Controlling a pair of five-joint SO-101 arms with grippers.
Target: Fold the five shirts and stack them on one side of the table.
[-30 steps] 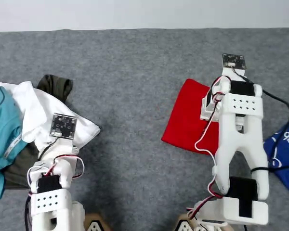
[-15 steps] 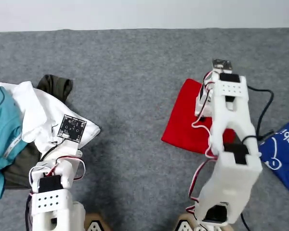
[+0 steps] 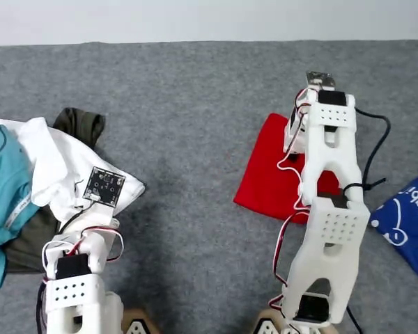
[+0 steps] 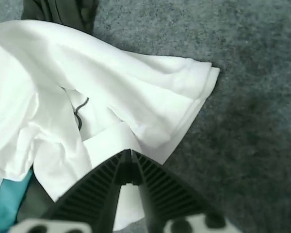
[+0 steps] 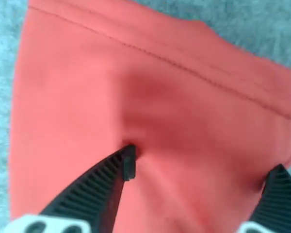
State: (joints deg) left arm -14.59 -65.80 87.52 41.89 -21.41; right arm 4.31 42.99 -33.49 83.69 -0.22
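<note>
Spread right jaws, tips on red shirt (image 5: 136, 73)

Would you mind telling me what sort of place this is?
Probably a robotics test bench: the left arm and right arm sit at a grey-carpeted table, with a red shirt and a white shirt laid out for folding.

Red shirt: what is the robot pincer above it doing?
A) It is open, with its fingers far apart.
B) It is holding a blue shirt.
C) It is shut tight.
A: in the right wrist view, the right pincer has its two fingers spread wide apart, pressing on the red shirt.
</note>
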